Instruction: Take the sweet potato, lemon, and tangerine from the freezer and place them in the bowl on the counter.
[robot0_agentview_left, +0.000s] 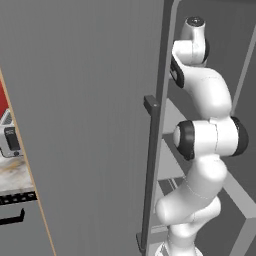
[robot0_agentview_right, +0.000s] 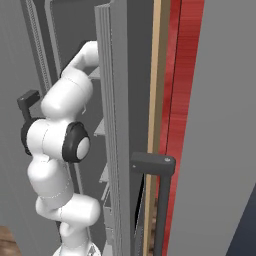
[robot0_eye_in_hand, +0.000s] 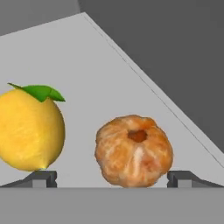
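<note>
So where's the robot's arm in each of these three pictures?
Left base view: the arm rises at lower right, reaching up into the freezer.
Right base view: it climbs from lower left.
Hand view: its open gripper shows at the bottom, tips either side of the tangerine.
Shared landmark: the grey freezer shelves.

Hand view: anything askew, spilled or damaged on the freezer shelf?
Nothing stands out. The lemon and tangerine sit side by side, apart, on the grey shelf, both whole, with the fingers open before them.

No readable text, label or number anywhere.
</note>
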